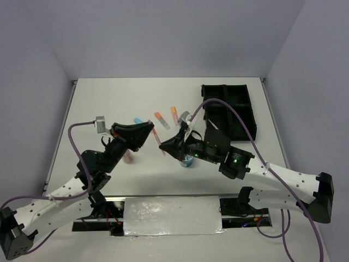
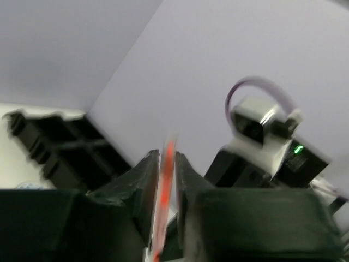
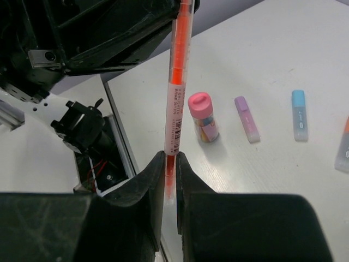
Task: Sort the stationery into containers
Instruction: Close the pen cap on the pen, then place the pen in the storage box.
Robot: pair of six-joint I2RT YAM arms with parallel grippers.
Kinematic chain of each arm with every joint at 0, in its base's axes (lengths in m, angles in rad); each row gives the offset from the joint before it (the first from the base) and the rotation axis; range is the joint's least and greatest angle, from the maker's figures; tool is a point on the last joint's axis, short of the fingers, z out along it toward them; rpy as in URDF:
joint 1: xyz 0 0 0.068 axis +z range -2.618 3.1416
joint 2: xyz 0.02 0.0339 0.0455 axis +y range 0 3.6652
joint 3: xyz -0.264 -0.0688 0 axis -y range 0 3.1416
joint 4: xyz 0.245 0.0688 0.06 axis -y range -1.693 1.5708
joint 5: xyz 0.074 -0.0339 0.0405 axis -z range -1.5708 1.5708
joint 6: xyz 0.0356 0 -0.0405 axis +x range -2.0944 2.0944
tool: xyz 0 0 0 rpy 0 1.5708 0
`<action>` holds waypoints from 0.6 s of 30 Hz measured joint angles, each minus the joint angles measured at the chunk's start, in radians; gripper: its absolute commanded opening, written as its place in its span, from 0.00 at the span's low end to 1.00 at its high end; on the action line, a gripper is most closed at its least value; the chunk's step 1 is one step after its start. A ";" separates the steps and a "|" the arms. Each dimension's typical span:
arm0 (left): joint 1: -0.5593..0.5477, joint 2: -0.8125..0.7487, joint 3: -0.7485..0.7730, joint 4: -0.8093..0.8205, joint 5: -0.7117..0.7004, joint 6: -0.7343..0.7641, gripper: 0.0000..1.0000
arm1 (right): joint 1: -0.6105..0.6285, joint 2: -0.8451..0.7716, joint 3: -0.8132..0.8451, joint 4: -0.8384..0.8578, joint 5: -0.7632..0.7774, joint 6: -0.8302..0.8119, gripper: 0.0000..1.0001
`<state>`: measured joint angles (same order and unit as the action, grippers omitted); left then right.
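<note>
Well left of the black tray [image 1: 240, 95], over the tabletop [image 1: 109, 98], left jaws are opening around one end of the thin orange pen [image 3: 177, 93]; pink bottle [image 3: 203, 116] stands upright farther left of the tray. Closer to the tray, right jaws grip the pen's other end, so it hangs off the tabletop between both. Blue-white tub [image 1: 187, 161] sits left of the tray's near end.

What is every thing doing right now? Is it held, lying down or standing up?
left hand: opening around one end of the orange pen.
right hand: shut on the pen's other end.
orange pen: held in the air by the right hand.
pink bottle: standing upright, cap on.
purple highlighter: lying flat.
blue highlighter: lying flat.
black tray: sitting flat, no hand in it.
</note>
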<state>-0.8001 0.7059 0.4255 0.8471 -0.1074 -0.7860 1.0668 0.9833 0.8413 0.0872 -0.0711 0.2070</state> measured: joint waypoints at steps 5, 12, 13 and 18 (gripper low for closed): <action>-0.016 -0.064 0.086 -0.371 -0.035 0.027 0.99 | -0.010 0.019 -0.002 0.146 0.032 -0.003 0.00; -0.016 -0.144 0.428 -0.811 -0.200 0.079 0.99 | -0.071 0.072 -0.031 0.168 0.148 0.009 0.00; -0.016 -0.150 0.494 -0.859 -0.235 0.082 0.99 | -0.113 0.092 -0.029 0.139 0.167 0.011 0.00; -0.016 -0.148 0.797 -1.196 -0.438 0.100 0.99 | -0.372 0.169 0.035 -0.091 0.300 0.018 0.00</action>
<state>-0.8162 0.5583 1.2224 -0.3489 -0.5453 -0.6861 0.6952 1.1519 0.8761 -0.0036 0.2287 0.2253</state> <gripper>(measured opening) 0.993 0.154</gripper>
